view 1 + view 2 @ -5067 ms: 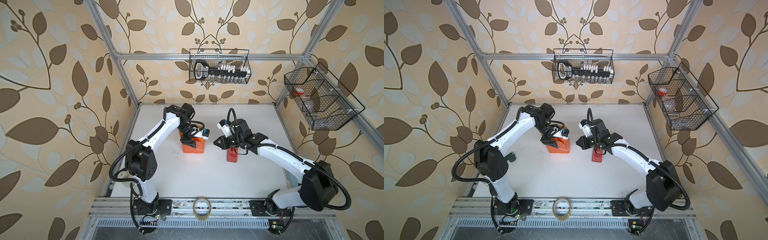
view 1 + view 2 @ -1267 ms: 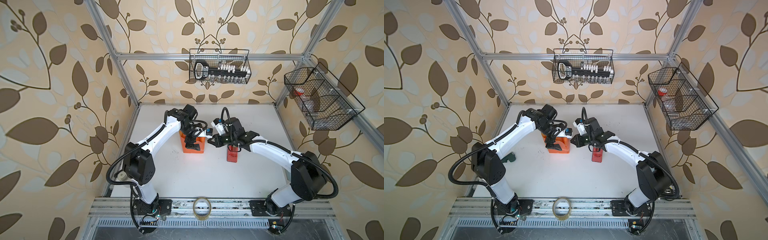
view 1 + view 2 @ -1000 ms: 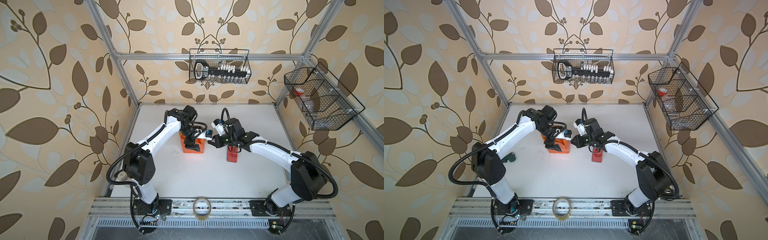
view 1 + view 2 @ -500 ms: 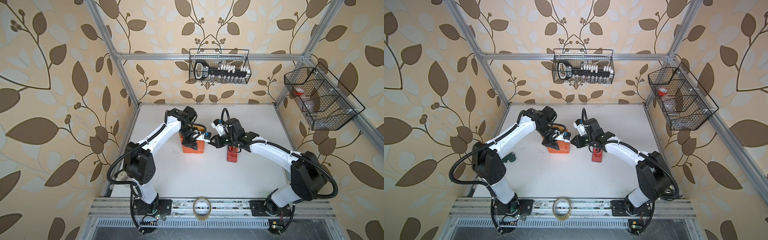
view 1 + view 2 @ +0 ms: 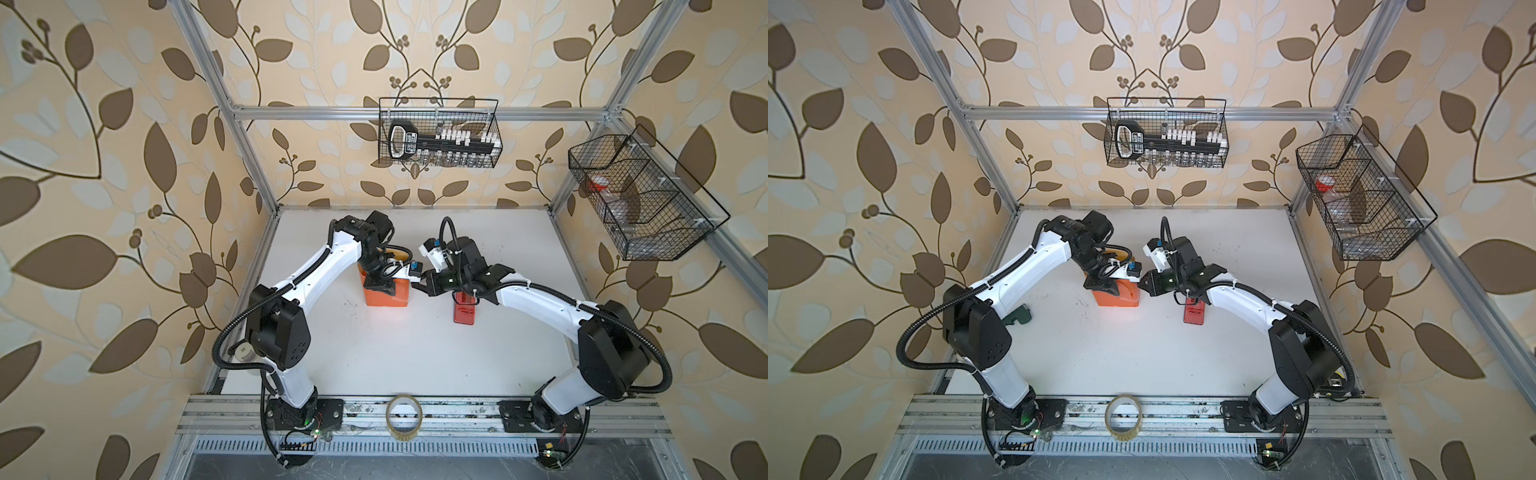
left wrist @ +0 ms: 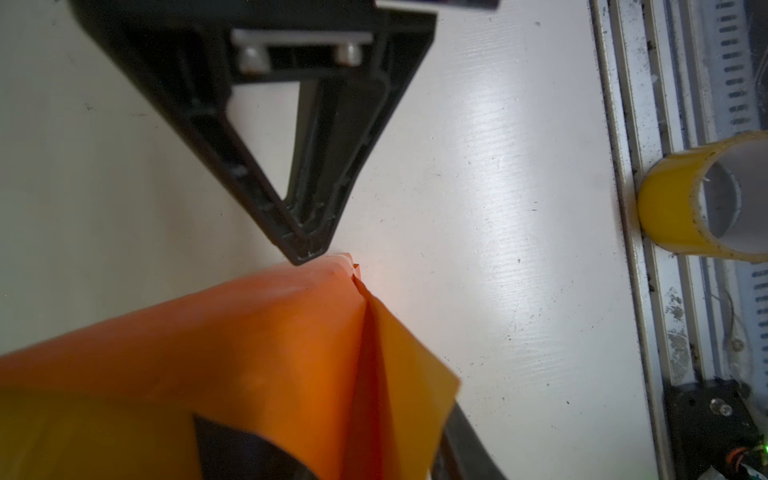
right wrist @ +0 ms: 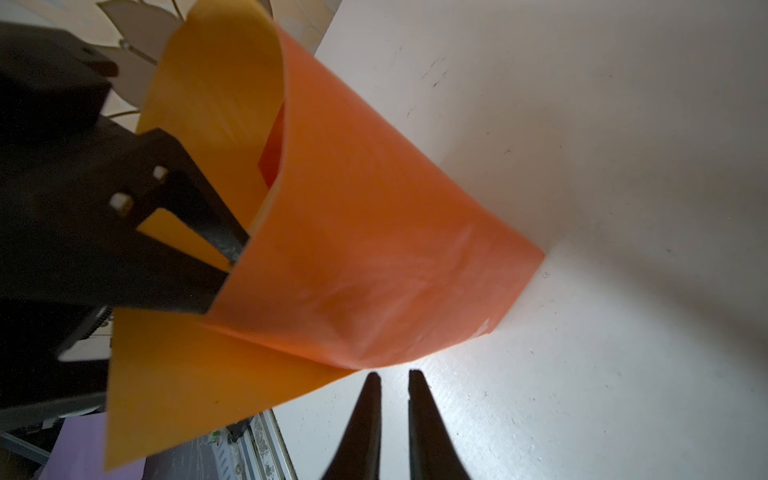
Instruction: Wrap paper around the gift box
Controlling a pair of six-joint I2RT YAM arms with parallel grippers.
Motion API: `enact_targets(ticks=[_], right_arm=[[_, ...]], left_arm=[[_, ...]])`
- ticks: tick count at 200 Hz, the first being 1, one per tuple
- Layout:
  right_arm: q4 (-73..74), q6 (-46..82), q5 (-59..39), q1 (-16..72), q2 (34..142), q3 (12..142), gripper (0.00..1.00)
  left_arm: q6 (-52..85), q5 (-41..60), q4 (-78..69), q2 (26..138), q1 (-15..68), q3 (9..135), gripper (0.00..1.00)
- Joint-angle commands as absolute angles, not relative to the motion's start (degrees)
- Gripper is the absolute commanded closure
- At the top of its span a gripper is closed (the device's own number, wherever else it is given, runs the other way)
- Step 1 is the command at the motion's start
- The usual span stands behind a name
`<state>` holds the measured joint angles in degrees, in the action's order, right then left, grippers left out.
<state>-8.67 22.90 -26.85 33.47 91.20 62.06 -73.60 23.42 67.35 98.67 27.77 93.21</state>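
Left gripper [image 5: 383, 286] has stayed spread over the last second. In the left wrist view its fingers [image 6: 291, 216] are at the bottom edge with the paper [image 6: 249, 353] between them, so it reads as open around the paper

Right gripper [image 5: 417, 284] has come off the red tape dispenser [image 5: 464, 311] to just beside the bundle's right edge. Its fingers [image 7: 370, 407] are nearly together with nothing between them

Judgement: top flap is still to be held down for a crease or tape. Wrap is only part done, as a flap showing its yellow back hangs loose in the right wrist view

Paper bundle [image 5: 1121, 297] stands on the desk [image 5: 395, 353] toward the back, between the two grippers

Hidden or unclear:
- gift box not visible in any view, presumably inside the paper
- left fingertips go behind the orange sheet in the right wrist view
- in both top views the left gripper covers the bundle's top
- tape roll [image 5: 404, 415] sits on the front rail, well apart
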Motion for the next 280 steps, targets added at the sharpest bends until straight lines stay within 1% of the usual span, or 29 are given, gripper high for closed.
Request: enact_targets(ticks=[1, 42, 56, 74, 129, 196, 229, 280], right_arm=[[-7.1, 24.2, -27.9, 33.7, 92.3, 64.2, 0.86], [-5.8, 25.2, -27.0, 33.6, 92.9, 64.5, 0.87], [-5.1, 25.6, -27.0, 33.2, 93.2, 64.3, 0.87], [-4.5, 26.1, -26.8, 32.8, 93.6, 64.3, 0.88], [-1.3, 28.2, -30.7, 34.3, 96.3, 65.6, 1.0], [1.1, 28.3, -33.1, 34.4, 95.8, 64.1, 1.0], [3.7, 29.9, -34.2, 34.2, 98.2, 64.7, 1.0], [3.0, 28.3, -34.7, 33.8, 101.7, 64.2, 1.0]], left_arm=[[-72.7, 23.7, 68.0, 95.4, 27.8, 93.0, 0.74], [-72.2, 24.2, 67.3, 94.9, 27.9, 92.0, 0.95], [-71.7, 24.3, 66.8, 94.7, 27.9, 91.5, 1.0], [-71.6, 24.4, 66.4, 94.6, 28.0, 91.0, 1.0], [-71.9, 23.8, 65.7, 94.4, 28.2, 90.7, 1.0], [-71.7, 24.3, 65.9, 94.9, 28.3, 91.9, 1.0], [-71.6, 23.9, 66.0, 94.9, 28.2, 91.9, 1.0], [-71.6, 23.9, 65.8, 95.1, 28.3, 92.0, 1.0]])
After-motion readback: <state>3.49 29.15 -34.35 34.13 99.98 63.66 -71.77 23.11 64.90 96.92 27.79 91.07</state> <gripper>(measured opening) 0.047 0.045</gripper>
